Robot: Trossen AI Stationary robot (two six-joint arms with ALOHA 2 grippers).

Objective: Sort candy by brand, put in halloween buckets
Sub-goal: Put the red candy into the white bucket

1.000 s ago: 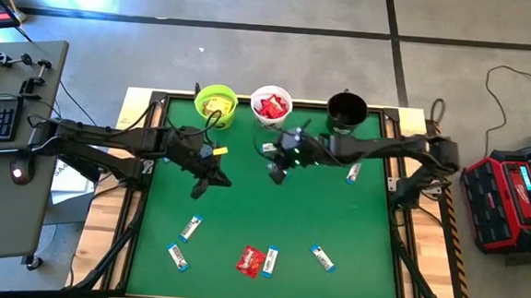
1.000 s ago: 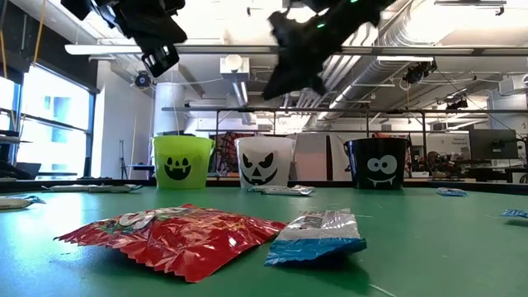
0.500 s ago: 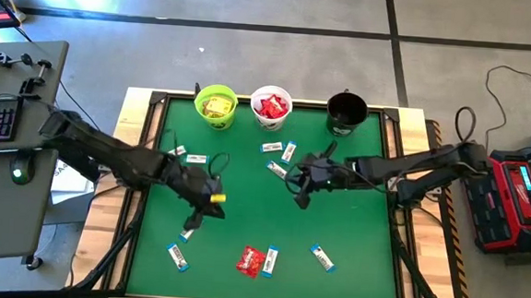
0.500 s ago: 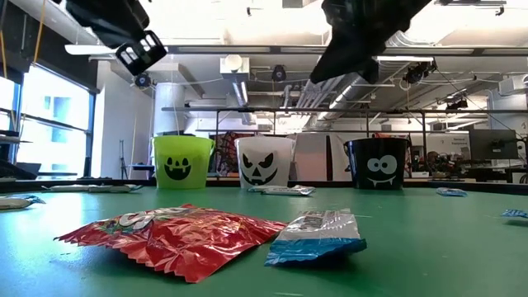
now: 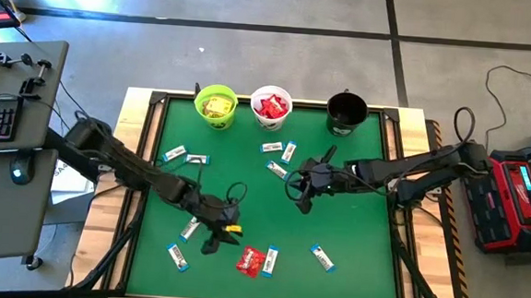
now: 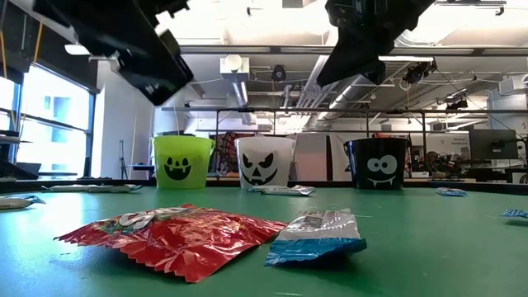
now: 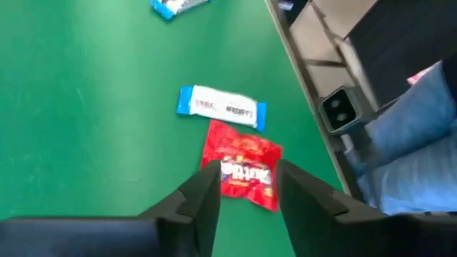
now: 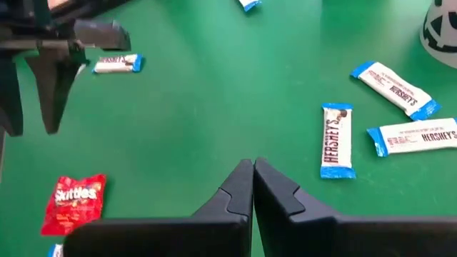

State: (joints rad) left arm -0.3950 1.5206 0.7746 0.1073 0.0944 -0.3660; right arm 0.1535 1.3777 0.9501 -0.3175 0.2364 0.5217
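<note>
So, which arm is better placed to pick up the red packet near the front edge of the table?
The left. Its gripper is partly open, a little short of the red packet. The right gripper is shut over mid-table, farther from the packet.

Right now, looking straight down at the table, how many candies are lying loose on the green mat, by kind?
Blue-and-white bars: 9
Red packets: 1
Total: 10 in view, though the right arm may hide more.
</note>
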